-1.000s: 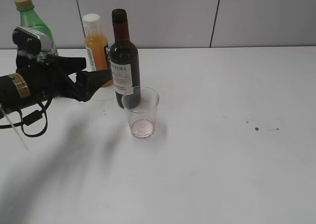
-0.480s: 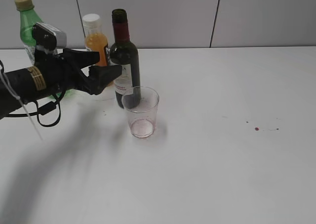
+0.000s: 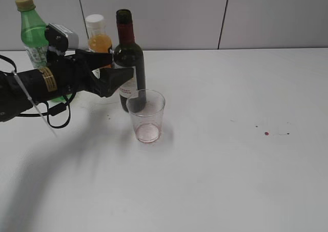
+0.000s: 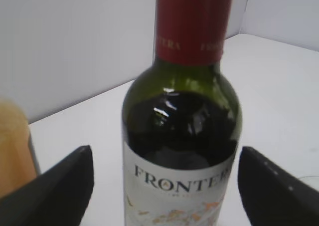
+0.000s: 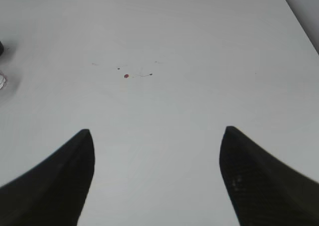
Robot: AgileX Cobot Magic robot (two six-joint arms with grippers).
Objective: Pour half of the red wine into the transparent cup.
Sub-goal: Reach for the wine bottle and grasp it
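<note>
White table (image 3: 230,181), grey wall. Wine bottle (image 3: 129,63) stands upper left of the frame, cup (image 3: 146,115) just in front. Left fingers (image 4: 42,188) spread wide around the bottle, gripping nothing; next they'd need to close. Right gripper (image 5: 154,178) open, empty.

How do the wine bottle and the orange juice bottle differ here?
The wine bottle is dark green glass, taller, uncapped, with maroon neck foil; the orange juice bottle is shorter, white-capped, holding orange liquid. The wine bottle sits between the open left gripper fingers; the juice bottle stands behind the gripper. Both stand upright on the table.
</note>
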